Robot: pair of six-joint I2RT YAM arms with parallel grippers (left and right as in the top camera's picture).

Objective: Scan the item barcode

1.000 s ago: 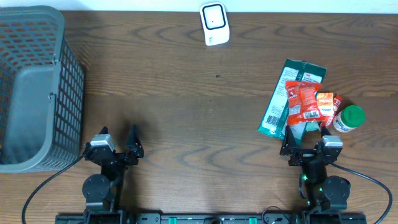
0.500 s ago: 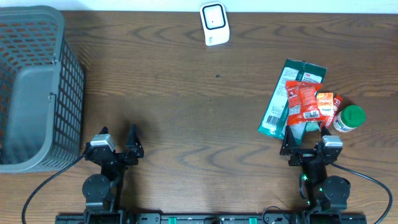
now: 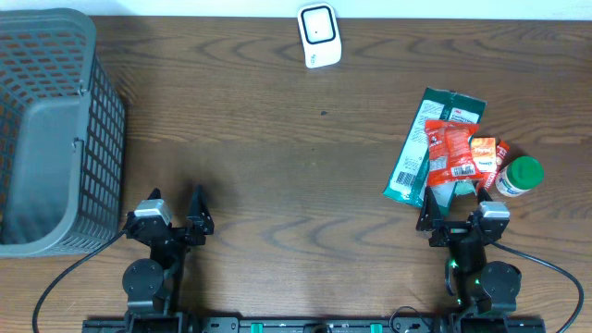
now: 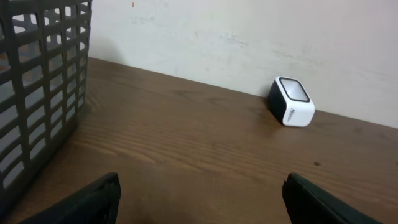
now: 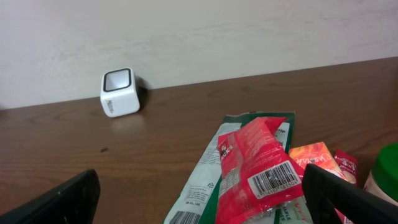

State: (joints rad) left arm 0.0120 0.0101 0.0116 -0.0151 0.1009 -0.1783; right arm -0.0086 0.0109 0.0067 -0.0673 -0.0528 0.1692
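A pile of items lies at the right of the table: a red packet [image 3: 450,148] [image 5: 258,162] with its barcode [image 5: 273,179] facing up, on top of green and white packets [image 3: 412,162] [image 5: 202,186]. Beside it are an orange packet [image 3: 484,153] [image 5: 320,155] and a white bottle with a green lid [image 3: 520,176] [image 5: 388,168]. The white cube scanner [image 3: 319,35] [image 4: 292,101] [image 5: 119,92] stands at the far middle edge. My right gripper [image 3: 455,215] [image 5: 199,190] is open just in front of the pile, holding nothing. My left gripper [image 3: 176,211] [image 4: 200,194] is open over bare wood.
A large grey mesh basket [image 3: 51,129] [image 4: 43,93] stands at the far left, close to my left gripper. A pale wall runs behind the table's far edge. Bare wooden tabletop [image 3: 296,185] stretches between the basket and the pile.
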